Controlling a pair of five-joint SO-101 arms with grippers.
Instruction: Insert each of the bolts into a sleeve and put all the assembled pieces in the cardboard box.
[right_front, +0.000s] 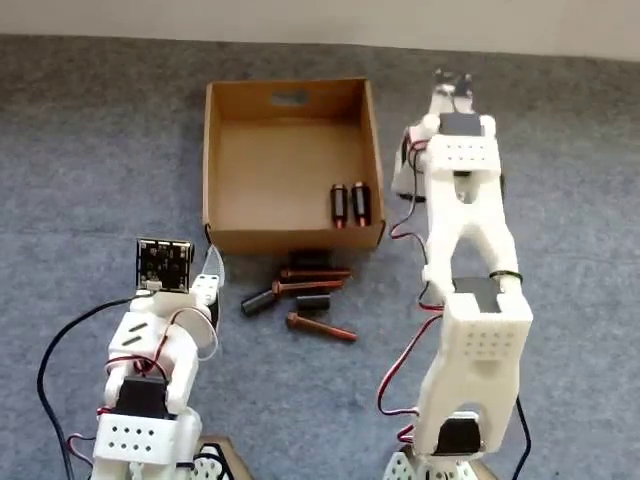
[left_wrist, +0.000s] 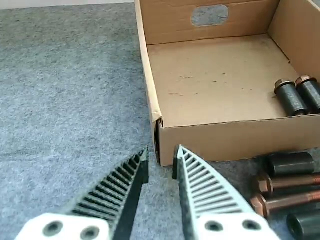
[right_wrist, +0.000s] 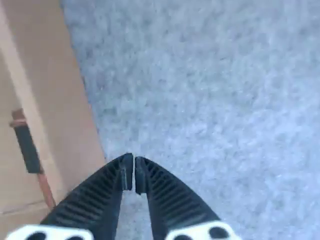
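The open brown cardboard box (right_front: 290, 238) holds two sleeved bolts (right_front: 350, 204) in its near right corner. Our left gripper (left_wrist: 161, 155), narrowly parted and empty, hangs off its near left corner; the right gripper (right_wrist: 134, 165), pinched together, hangs right of it. We should widen the left, then take the nearest loose copper-coloured bolt (right_front: 322, 328) mid-shank

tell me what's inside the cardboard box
Two sleeved bolts lie side by side near the front right corner of the box. Their shanks are mostly covered; only the heads and tips show.
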